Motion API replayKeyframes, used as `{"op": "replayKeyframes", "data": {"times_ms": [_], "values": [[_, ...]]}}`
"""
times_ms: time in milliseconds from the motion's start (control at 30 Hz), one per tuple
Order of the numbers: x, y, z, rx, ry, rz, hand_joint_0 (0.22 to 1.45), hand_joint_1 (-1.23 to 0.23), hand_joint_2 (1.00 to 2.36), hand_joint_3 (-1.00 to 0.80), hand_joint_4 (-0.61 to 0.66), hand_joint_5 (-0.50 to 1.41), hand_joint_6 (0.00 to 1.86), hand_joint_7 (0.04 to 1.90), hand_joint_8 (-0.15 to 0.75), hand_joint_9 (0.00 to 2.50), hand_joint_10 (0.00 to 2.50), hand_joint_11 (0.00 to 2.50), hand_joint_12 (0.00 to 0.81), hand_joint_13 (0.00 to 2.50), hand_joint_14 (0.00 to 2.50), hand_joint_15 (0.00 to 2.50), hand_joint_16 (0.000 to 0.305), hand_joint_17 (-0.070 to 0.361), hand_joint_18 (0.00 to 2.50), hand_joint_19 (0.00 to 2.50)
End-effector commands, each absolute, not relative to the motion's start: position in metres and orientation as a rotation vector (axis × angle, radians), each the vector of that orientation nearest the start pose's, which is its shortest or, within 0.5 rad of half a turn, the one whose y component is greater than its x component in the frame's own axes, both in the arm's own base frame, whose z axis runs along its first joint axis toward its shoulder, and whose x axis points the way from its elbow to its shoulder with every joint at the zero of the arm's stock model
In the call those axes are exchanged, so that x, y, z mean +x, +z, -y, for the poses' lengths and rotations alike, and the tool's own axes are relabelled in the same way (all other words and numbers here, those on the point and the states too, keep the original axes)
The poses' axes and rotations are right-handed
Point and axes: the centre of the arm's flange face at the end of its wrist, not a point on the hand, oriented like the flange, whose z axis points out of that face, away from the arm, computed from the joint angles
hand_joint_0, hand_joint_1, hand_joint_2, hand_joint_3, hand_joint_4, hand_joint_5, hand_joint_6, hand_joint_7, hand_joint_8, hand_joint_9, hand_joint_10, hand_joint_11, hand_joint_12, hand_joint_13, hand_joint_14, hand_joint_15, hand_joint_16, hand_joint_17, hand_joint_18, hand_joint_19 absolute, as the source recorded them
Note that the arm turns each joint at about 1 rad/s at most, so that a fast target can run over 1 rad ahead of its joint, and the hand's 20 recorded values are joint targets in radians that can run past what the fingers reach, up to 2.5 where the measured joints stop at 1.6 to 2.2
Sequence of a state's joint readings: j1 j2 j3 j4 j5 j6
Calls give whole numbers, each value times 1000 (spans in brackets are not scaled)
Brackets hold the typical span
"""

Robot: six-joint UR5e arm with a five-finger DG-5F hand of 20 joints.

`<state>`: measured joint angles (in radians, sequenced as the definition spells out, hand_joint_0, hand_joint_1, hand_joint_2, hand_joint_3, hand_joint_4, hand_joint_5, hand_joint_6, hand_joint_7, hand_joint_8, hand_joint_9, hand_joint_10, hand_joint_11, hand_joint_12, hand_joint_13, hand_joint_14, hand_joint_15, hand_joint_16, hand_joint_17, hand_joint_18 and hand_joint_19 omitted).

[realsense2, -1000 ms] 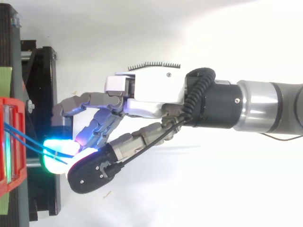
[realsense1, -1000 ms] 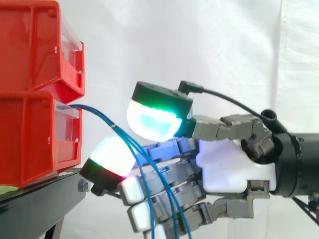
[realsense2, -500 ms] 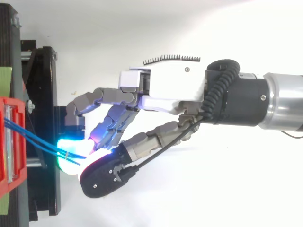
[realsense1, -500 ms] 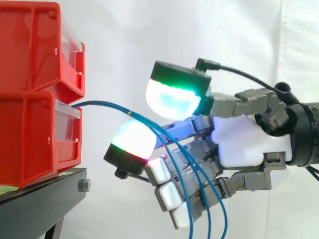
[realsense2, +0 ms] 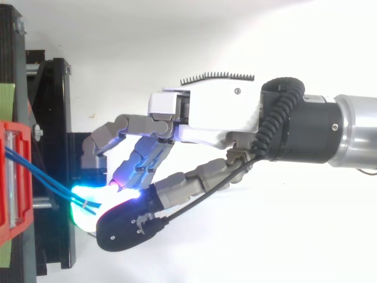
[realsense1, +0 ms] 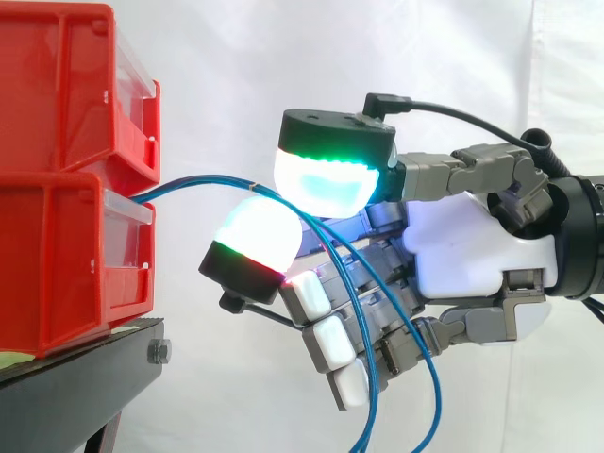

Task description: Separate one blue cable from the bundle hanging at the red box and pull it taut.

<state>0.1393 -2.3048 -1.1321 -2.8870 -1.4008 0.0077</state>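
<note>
— What colour are the bins?
— Red, with clear front strips, on a black stand. The cables are blue.
— And the hand?
— White palm, grey fingers. One pad glows cyan with a green rim under a black cap, another white edged in red.
— Behind it all?
— A plain white curtain.

A white curtain is hanging behind the work, catching bright, even light. A black stand is sitting at the left edge.
</note>
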Motion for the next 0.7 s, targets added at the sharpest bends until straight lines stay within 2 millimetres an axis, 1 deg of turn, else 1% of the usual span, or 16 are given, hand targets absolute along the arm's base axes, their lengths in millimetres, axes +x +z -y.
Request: {"op": "replayKeyframes", "data": {"times_ms": [0, 33, 67, 133, 300, 367, 500, 567, 667], "values": [[767, 261, 44, 1254, 1169, -1214, 671, -738, 1012, -131, 221, -195, 828, 979, 338, 909, 20, 731, 394, 1043, 19, 527, 45, 102, 904, 446], [767, 261, 44, 1254, 1169, -1214, 657, -768, 1015, -220, 193, -198, 825, 1003, 326, 898, 21, 746, 384, 1029, 20, 531, 42, 95, 877, 468], [767, 261, 44, 1254, 1169, -1214, 658, -769, 1014, -239, 197, -198, 825, 1002, 322, 898, 21, 749, 382, 1028, 19, 534, 42, 95, 875, 469], [767, 261, 44, 1254, 1169, -1214, 658, -793, 1010, -339, 183, -201, 837, 1020, 325, 913, 22, 788, 382, 1032, 19, 534, 42, 94, 880, 469], [767, 261, 44, 1255, 1166, -1212, 660, -814, 1006, -413, 200, -199, 857, 1009, 332, 941, 22, 833, 384, 1037, 20, 532, 42, 94, 899, 457], [768, 261, 44, 1254, 1167, -1211, 674, -819, 1001, -477, 214, -194, 863, 1020, 336, 964, 26, 851, 380, 1043, 19, 537, 42, 94, 917, 454], [768, 260, 44, 1254, 1165, -1213, 666, -816, 1000, -500, 182, -175, 875, 1069, 347, 1032, 24, 893, 377, 1064, 21, 542, 41, 92, 934, 459], [767, 260, 44, 1254, 1165, -1213, 643, -802, 1000, -500, 191, -163, 871, 1112, 347, 1056, 24, 918, 376, 1077, 20, 555, 41, 91, 937, 475], [768, 261, 44, 1253, 1166, -1212, 617, -724, 1000, -500, 176, -148, 859, 1155, 352, 1101, 24, 921, 375, 1090, 21, 550, 40, 90, 949, 499]]}}
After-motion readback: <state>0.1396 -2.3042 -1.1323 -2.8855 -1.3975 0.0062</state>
